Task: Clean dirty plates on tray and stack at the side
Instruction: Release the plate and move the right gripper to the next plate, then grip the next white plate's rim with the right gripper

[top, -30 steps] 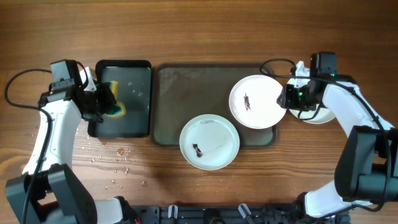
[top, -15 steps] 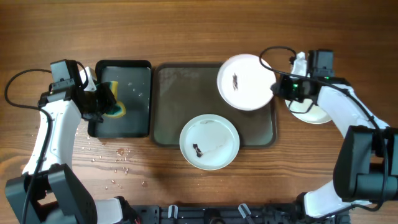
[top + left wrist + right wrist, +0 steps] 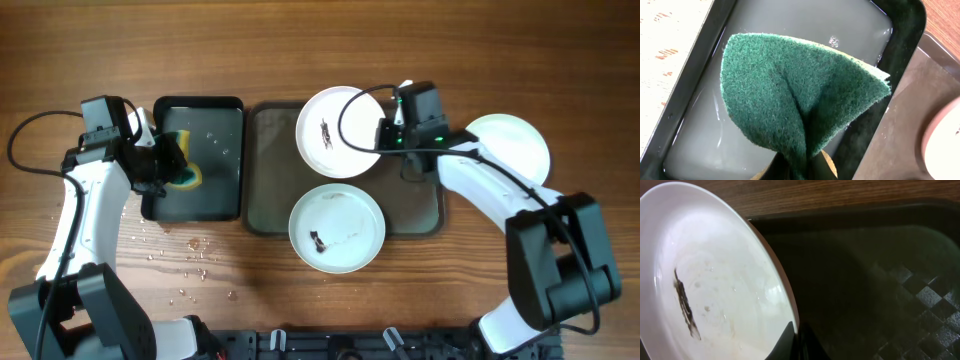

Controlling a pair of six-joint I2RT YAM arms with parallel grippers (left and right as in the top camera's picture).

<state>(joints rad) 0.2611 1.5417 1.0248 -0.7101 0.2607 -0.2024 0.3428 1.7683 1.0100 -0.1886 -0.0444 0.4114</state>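
On the wooden bench, overhead view: R hand is clamped tight on the rim of the held plate, a white dish w/ a dark streak near its centre. The plate hangs over the far edge of the tray, partly past the rim. R wrist cam shows the same plate close up w/ the tray's dark floor beneath and beside it; whether it touches the tray can't be told. A second plate, also smudged, lies on the tray's near edge and overlaps onto the wood. A third plate lies on the bench to the right, apart from the tray, no marks visible. At left, L hand is closed on a folded green sponge, pinched at its lower end over the black tray, which holds a shallow film of water. Droplets speckle the wood just in front of the black tray.
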